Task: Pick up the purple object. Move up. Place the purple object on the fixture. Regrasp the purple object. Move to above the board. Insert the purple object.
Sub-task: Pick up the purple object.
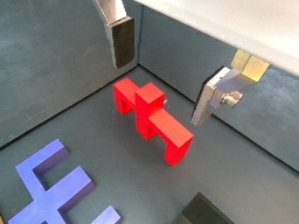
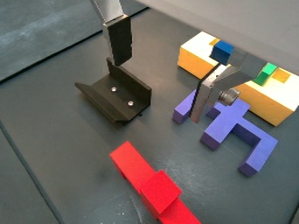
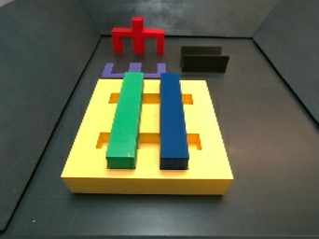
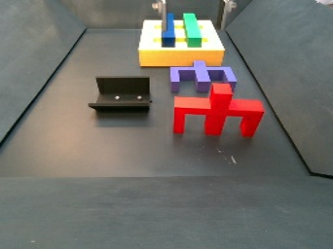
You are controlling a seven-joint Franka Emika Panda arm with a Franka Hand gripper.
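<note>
Dark grey flooring carries every piece. No step is judged done: the purple object [image 4: 203, 75] lies flat between the board [image 4: 208, 53] and the red piece [image 4: 216, 110], while the end effector [image 2: 167, 65] hangs above, spread wide and empty.

On the dark grey floor [image 4: 78, 126] lie the black fixture [image 4: 121, 95] at nine o'clock, the red three-pronged piece [image 4: 216, 111] at three, the purple object [image 4: 200, 76] just beyond it and the yellow board [image 4: 182, 49] at twelve, with the gripper [image 2: 163, 74] empty, jaws apart, above.
</note>
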